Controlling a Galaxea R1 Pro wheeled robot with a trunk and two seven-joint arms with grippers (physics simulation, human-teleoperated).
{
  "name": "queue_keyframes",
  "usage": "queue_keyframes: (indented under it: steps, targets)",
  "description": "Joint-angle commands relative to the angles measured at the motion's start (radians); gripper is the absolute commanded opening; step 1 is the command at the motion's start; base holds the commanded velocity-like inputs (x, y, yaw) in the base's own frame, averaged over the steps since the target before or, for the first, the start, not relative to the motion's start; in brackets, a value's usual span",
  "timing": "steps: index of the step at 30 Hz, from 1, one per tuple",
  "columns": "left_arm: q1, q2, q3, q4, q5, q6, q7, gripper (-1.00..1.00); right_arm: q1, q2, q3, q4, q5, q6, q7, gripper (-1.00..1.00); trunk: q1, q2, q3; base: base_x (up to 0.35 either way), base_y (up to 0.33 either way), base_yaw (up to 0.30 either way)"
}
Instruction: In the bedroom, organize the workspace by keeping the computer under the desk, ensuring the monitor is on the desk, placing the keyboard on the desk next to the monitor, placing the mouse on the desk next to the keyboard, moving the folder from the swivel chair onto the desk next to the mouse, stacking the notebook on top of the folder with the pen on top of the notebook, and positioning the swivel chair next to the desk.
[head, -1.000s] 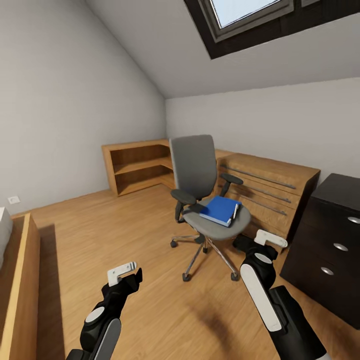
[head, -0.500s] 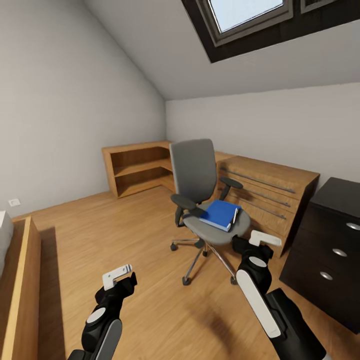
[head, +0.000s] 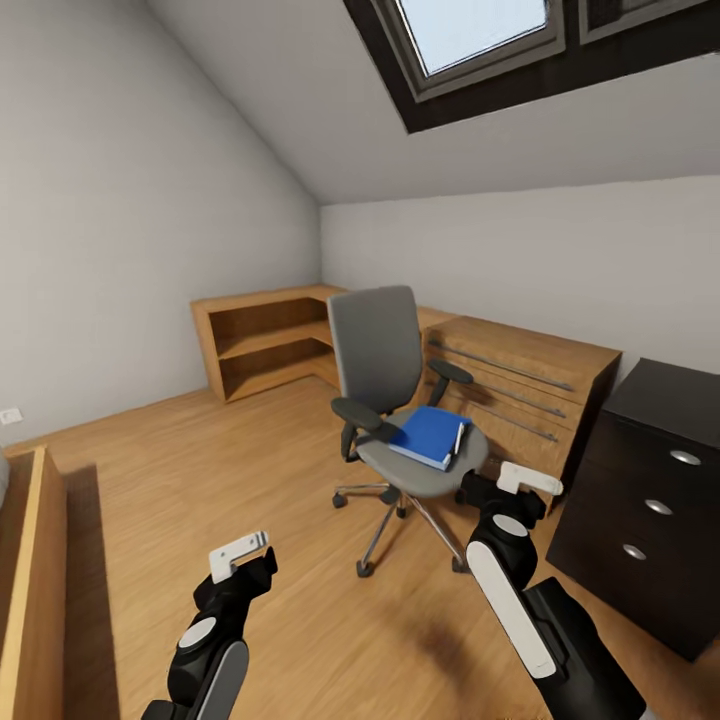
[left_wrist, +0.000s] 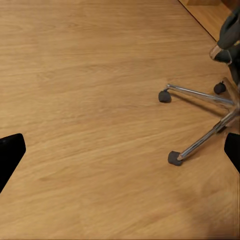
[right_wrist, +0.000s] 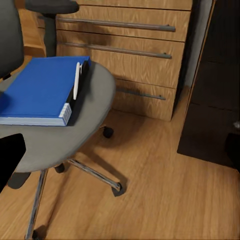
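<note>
Head cam looked forward-down across room at swivel chair (head: 400, 400). Left wrist near floor (left_wrist: 90, 100), right wrist close on seat; chair shared by all three.

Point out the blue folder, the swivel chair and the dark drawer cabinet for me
Blue folder (right_wrist: 37, 90), right wrist view, on its top cover.
Swivel chair (head: 377, 345), head view, on the grey backrest.
Dark drawer cabinet (head: 640, 540), head view, on its drawer front.

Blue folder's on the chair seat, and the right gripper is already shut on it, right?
Not quite. The folder does lie on the chair seat, but the right gripper is not shut on it: the right wrist view shows its fingertips spread wide at the picture's edges, short of the folder and holding nothing.
</note>
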Motion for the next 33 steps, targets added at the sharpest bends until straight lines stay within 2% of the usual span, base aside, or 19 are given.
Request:
queue_keyframes:
  steps: [1,13,20,24,33]
  targets:
    - [-0.001,0.0,-0.003,-0.002,0.008,0.002,0.008,1.0,-0.001,0.0,0.003,0.0,-0.006,0.005,-0.008,1.0,-0.004,0.007,0.002,0.0,0.0,-0.26]
    - [-0.001,0.0,-0.007,0.0,0.008,0.002,0.009,1.0,-0.001,0.001,0.002,0.002,-0.01,0.0,-0.009,1.0,-0.05,0.091,0.04,0.0,0.0,-0.289]
    - [-0.001,0.0,-0.008,-0.001,0.007,0.002,0.01,1.0,-0.001,-0.001,0.002,0.005,-0.012,-0.035,-0.012,1.0,-0.077,0.14,0.062,-0.021,0.0,-0.297]
    - [-0.001,0.0,-0.027,0.0,0.007,0.002,0.01,1.0,-0.001,0.0,0.002,0.005,-0.012,-0.036,-0.012,1.0,-0.092,0.168,0.074,-0.068,0.0,-0.297]
    - [-0.001,0.0,-0.036,-0.001,0.008,0.002,0.01,1.0,-0.001,0.001,0.002,0.005,-0.012,-0.037,-0.012,1.0,-0.127,0.231,0.102,-0.009,0.0,-0.297]
